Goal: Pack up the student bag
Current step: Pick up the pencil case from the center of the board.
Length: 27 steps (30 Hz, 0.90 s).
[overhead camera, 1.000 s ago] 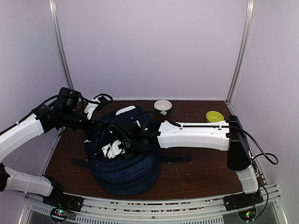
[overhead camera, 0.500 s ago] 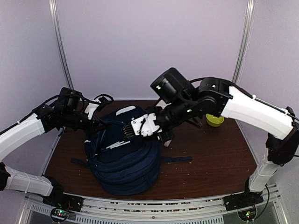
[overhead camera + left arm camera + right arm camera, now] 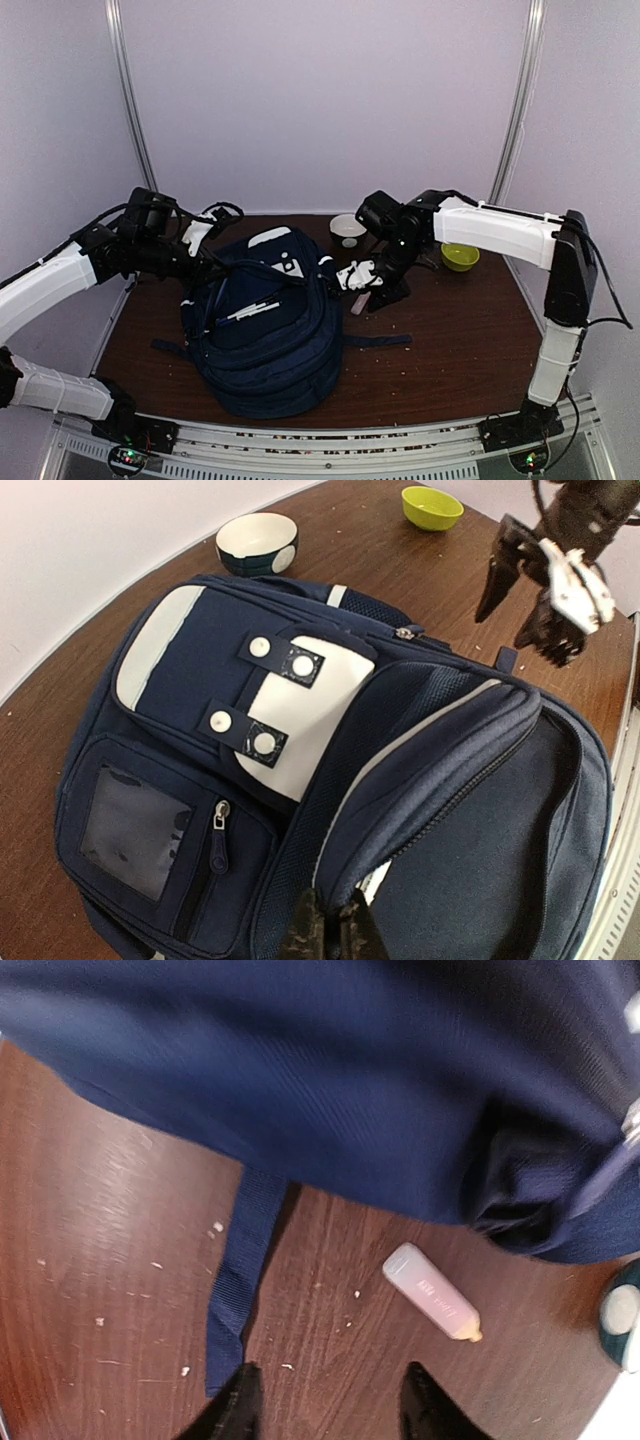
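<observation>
Large navy-blue fabric backpack [image 3: 265, 340] is lying on the brown wooden table [image 3: 450, 350]; left gripper [image 3: 330, 935] is seemingly pinching its opening rim, right gripper [image 3: 330, 1375] is hovering spread beside it

The left arm [image 3: 50, 285] and right arm [image 3: 495, 230] wear smooth white shells over black joints. Black cables [image 3: 600, 300] loop alongside. Their jaws are black. Green lights glow on the bases [image 3: 127, 455] at the worktop's [image 3: 450, 340] near edge.

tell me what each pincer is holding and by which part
The left pincer is shut on the student bag, pinching the fabric rim of its open compartment. The right pincer is open and holds nothing.
</observation>
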Tool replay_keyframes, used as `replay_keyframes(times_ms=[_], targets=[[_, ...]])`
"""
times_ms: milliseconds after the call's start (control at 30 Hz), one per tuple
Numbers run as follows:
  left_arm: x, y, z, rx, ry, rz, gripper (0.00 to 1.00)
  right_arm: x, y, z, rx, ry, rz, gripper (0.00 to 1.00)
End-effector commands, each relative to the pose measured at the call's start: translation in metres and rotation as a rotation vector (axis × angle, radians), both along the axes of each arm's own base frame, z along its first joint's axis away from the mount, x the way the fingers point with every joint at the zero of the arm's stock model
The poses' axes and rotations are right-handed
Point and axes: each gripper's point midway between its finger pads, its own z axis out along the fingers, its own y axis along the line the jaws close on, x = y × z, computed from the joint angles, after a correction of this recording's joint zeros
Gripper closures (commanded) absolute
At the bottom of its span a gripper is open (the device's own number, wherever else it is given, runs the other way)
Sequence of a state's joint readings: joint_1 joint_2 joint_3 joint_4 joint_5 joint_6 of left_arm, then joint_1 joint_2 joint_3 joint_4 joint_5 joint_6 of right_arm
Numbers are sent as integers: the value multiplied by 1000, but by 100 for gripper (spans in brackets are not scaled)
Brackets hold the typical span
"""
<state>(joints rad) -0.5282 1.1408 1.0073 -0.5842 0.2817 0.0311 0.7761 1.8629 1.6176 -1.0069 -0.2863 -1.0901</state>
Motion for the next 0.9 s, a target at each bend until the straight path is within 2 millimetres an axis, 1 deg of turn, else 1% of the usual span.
replay_keyframes(times_ms=[0,67,133,267,367,500,767,867], targets=[[22,1,24,-44,-107,40,100,31,-15,-31,-148,-57,22,48],[22,1,25,-44,-108,41,100,38,-18,-40,-171,-60,37,45],[22,1,25,-45,-108,41,100,43,-18,-44,-176,-71,60,45],[21,0,25,-47,-109,35,100,56,-17,-52,-186,-115,80,45],[21,1,26,-48,-112,38,100,72,-15,-64,-210,-161,63,47],[21,1,28,-51,-117,40,100,84,-12,-76,-228,-167,61,48],[20,1,27,-50,-112,39,100,103,-17,-89,-261,-187,70,47],[21,1,27,-50,-112,38,100,105,-20,-95,-275,-156,70,47]])
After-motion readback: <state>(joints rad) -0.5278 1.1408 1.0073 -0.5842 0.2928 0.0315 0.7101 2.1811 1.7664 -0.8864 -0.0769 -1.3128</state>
